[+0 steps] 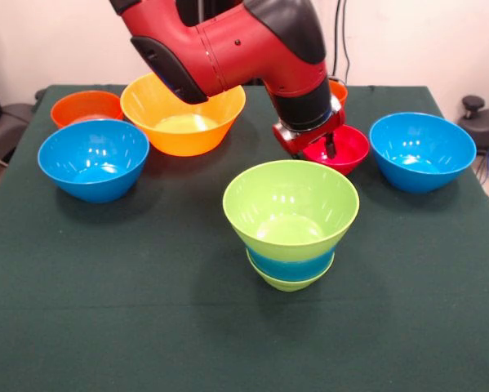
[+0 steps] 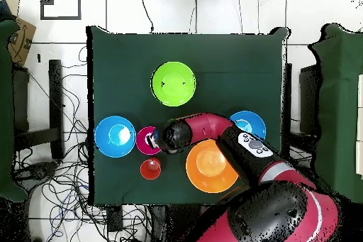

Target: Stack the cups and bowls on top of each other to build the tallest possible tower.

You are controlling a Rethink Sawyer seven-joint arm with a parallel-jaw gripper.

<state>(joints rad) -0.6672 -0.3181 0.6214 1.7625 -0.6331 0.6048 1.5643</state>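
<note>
Reaching down from the far edge of the table [image 1: 81,327], the red and black arm [image 1: 228,49] ends in a gripper [image 1: 326,145] that hangs over the small red-pink bowl [image 1: 346,149], one dark finger dipping inside its rim; whether the fingers are spread or pressed together cannot be told from either view. No brand, label or writing can be read on the bowls or the arm.

By size, the yellow-orange bowl [image 1: 183,114] comes first, standing near the far edge, left of the middle in the front view and partly behind the arm. Next is the tower [image 1: 291,224], near the table's middle and closer to the near edge than the gripper: a lime green bowl on top, a blue band under it, and a green bowl at the base. It stands well apart from the gripper, ahead of it and a little to the left in the front view.

Two blue bowls follow, one [image 1: 93,159] towards the left edge, just in front of the yellow-orange bowl, the other [image 1: 413,151] towards the right edge, just beside the red-pink bowl. A smaller orange bowl [image 1: 85,108] sits near the far left corner. Behind the gripper an orange cup [image 1: 338,90] peeks out, mostly hidden by the arm.

From overhead the arm [image 2: 205,127] crosses above the yellow-orange bowl [image 2: 211,167].
</note>
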